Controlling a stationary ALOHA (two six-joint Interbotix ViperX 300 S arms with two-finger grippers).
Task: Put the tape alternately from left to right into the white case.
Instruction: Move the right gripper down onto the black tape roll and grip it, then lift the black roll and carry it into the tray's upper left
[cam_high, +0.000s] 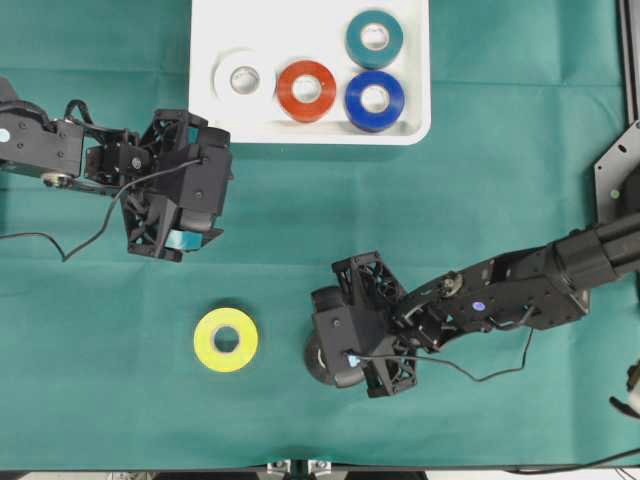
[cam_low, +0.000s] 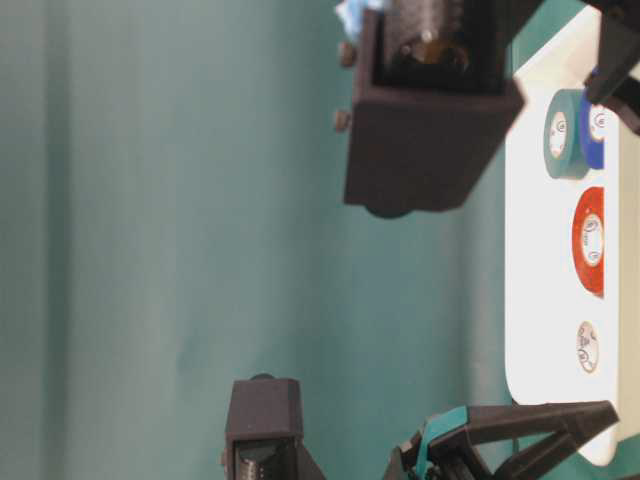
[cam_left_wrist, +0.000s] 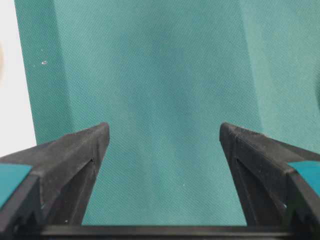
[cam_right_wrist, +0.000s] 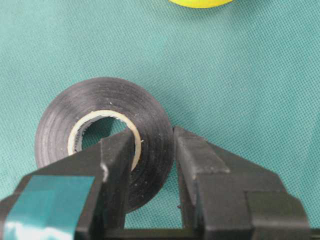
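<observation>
A green cloth covers the whole work surface, lying mostly flat with faint creases. At the right edge of the overhead view a grey metal bracket stands beside a dark upright rail

A glossy white case is sitting on a plain teal-green cloth. Inside the case, a white roll, a red-orange roll, a blue roll and a teal roll are all showing pale cores. On the cloth below the case, a bright yellow roll and a black roll with a cream core are lying. Black grippers are wearing teal strips.
</observation>
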